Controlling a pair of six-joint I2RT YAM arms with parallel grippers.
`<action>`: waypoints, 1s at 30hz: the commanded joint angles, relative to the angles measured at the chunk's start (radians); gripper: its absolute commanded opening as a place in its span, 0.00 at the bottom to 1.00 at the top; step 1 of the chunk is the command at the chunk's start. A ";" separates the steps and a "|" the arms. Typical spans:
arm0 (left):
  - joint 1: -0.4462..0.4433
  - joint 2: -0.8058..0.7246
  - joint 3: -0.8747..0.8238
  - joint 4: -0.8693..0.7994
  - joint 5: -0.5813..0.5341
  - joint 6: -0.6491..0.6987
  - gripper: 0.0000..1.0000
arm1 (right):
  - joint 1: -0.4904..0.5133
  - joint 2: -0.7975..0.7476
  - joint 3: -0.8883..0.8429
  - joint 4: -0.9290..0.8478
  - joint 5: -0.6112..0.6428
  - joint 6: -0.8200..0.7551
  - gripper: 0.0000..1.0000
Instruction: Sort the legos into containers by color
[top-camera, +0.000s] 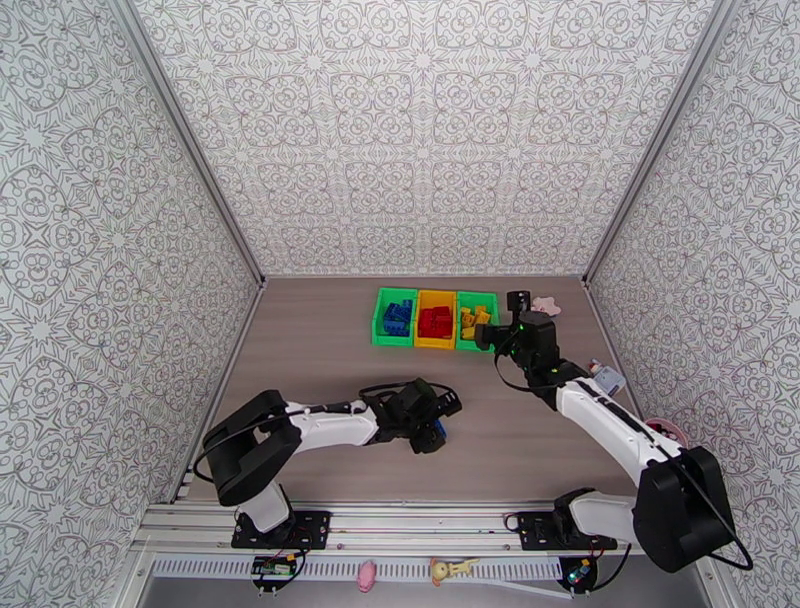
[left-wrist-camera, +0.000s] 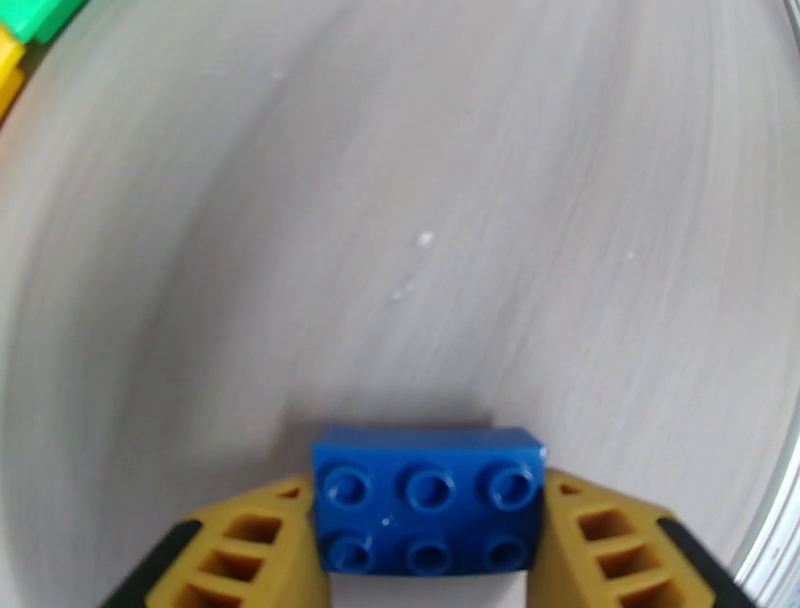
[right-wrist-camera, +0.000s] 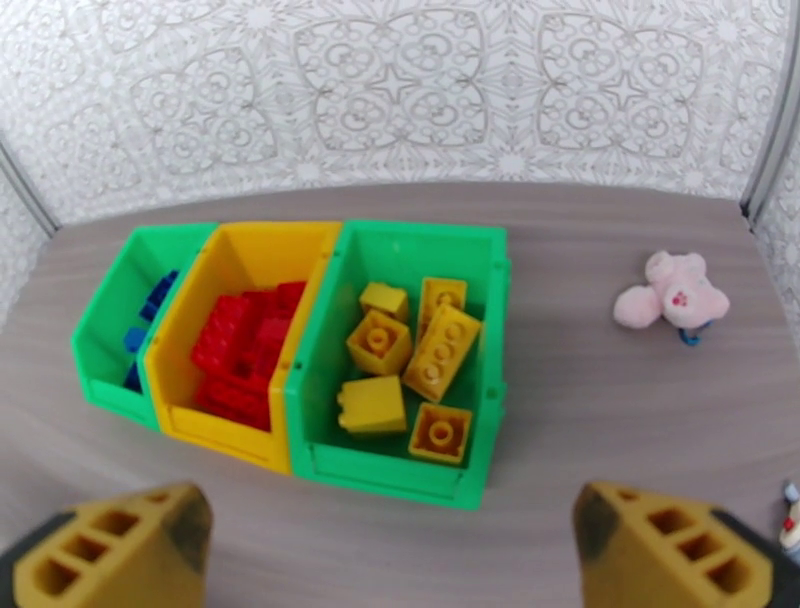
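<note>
Blue brick (left-wrist-camera: 430, 488) sits clamped in the left gripper (left-wrist-camera: 430, 525), right gripper (right-wrist-camera: 390, 542) wide open and empty; a shallow grip could drop it before the bins (right-wrist-camera: 400, 478).

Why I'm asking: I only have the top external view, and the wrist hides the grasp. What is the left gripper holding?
Observer: The left wrist view shows the left gripper shut on a blue brick, six studs facing the camera.
Operator: Is the right gripper carrying anything?
Observer: No. In the right wrist view the right gripper stands wide open, nothing between its jaws.
Operator: Has anything red strayed among the yellow bricks?
Observer: No; the right green bin holds yellow bricks alone.
</note>
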 joint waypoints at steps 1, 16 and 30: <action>0.035 -0.098 -0.017 0.060 -0.031 -0.020 0.39 | -0.007 -0.059 -0.023 -0.012 -0.089 -0.026 0.99; 0.312 -0.101 -0.013 0.402 -0.120 -0.034 0.40 | 0.139 -0.149 -0.046 0.048 -0.225 -0.183 1.00; 0.508 0.065 0.219 0.319 -0.102 -0.080 0.40 | 0.264 0.005 0.008 0.162 -0.292 -0.172 1.00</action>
